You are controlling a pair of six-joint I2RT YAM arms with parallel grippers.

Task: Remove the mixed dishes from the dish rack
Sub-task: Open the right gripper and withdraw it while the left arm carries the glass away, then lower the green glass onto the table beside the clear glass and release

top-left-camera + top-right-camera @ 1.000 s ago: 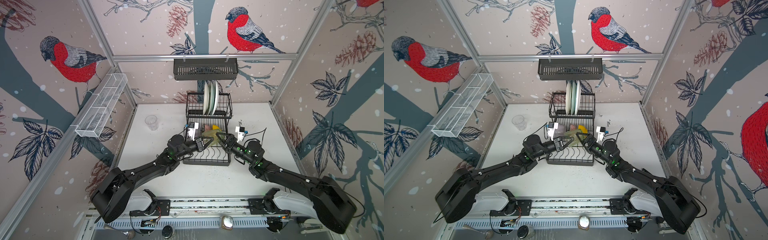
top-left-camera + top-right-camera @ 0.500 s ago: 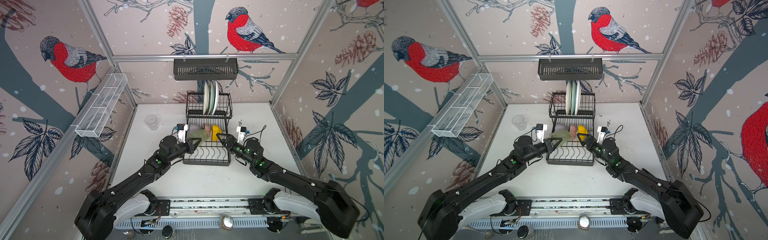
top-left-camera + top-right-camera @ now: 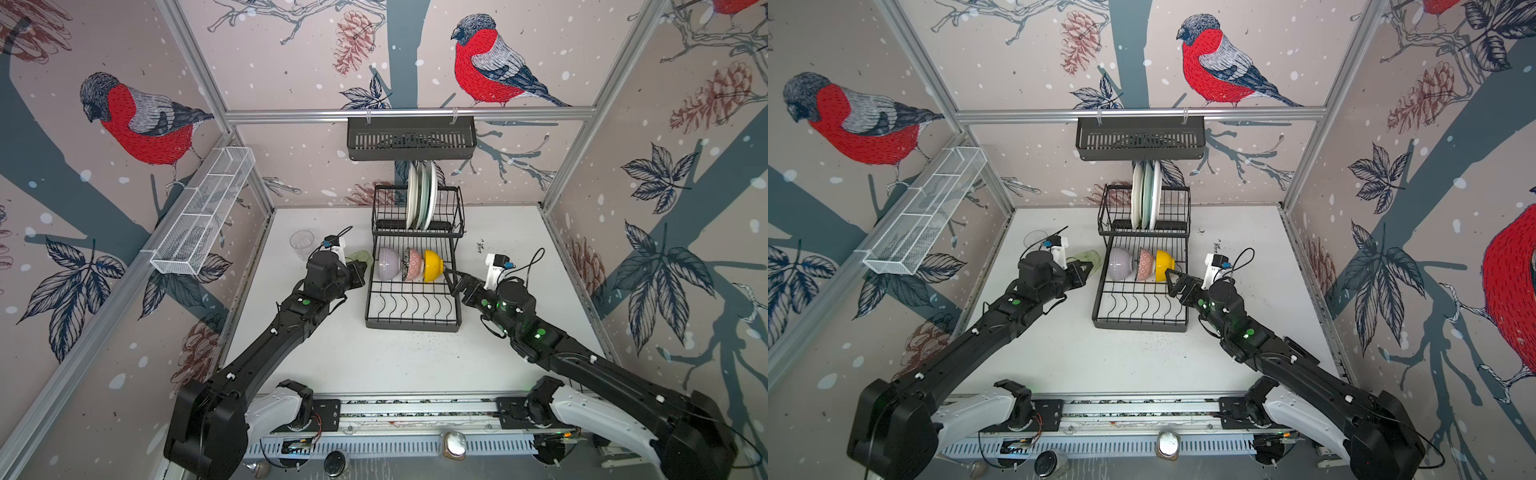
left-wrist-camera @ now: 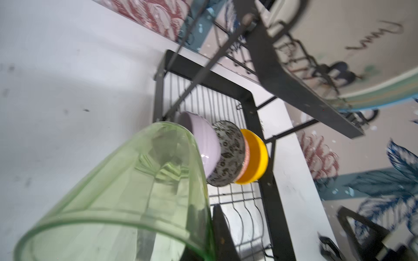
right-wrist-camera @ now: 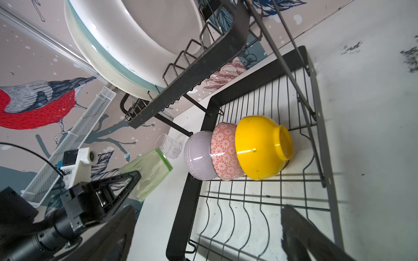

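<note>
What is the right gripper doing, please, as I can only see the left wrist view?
Observer: The right gripper is open and empty, just short of the yellow bowl.
Operator: Thanks. Is anything standing outside the dish rack?
Observer: Yes, a clear glass stands upright on the table, beyond your green glass.
Operator: How many plates are in the upper tier?
Observer: Three plates stand on edge there, side by side.

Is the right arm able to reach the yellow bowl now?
Probably yes. The right gripper is open, right beside the yellow bowl, and nothing sits between them. The yellow bowl is the end one on that arm's side.
</note>
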